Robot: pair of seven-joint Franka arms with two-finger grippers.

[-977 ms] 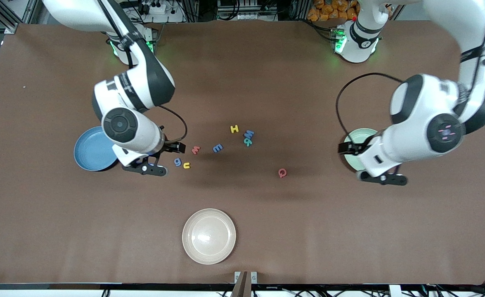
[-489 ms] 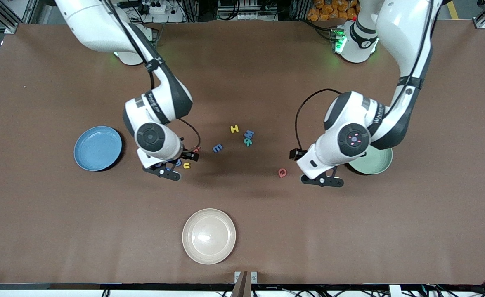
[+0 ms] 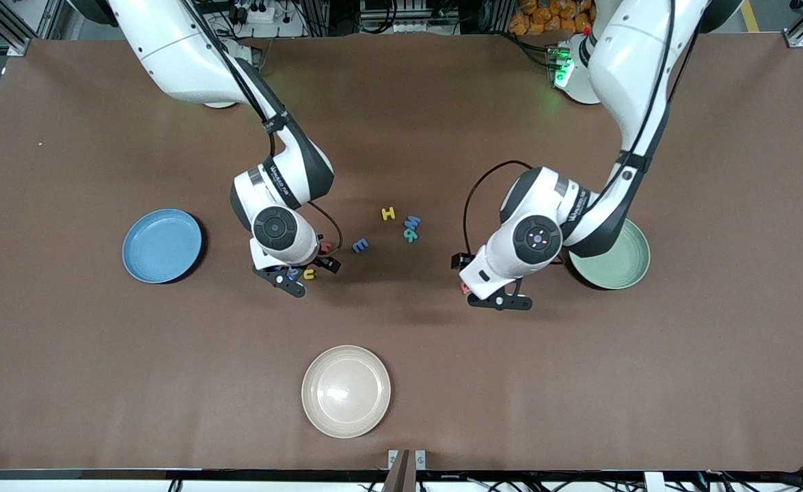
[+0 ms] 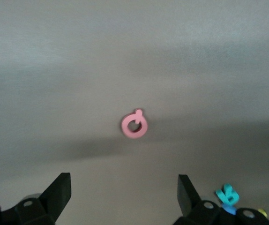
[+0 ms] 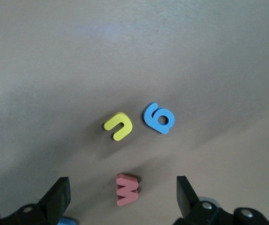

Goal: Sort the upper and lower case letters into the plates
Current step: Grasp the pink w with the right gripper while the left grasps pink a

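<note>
Both arms have swung inward from the plates. The left gripper (image 4: 123, 192) hangs released over the pink Q (image 4: 135, 125); the right gripper (image 5: 123, 192), also released, over yellow u (image 5: 118, 125), blue g (image 5: 159, 118) and red w (image 5: 126, 189). Next, probably, each descends and pinches a letter. The blue plate (image 3: 162, 245) and green plate (image 3: 618, 263) sit empty.

**Mostly matt stuff, only the arms and one plate shine**

The table (image 3: 100, 355) has a brown matt cover, smooth, a bit like felt or paper. The letters look like soft matt foam: the pink Q (image 4: 135, 125), yellow u (image 5: 118, 126), blue g (image 5: 159, 118), red w (image 5: 126, 189). The cream plate (image 3: 346, 391) has a soft sheen, while the blue plate (image 3: 162, 246) looks duller. Arm shells are glossy white plastic, and the fingers (image 5: 57, 197) are matt black.
</note>
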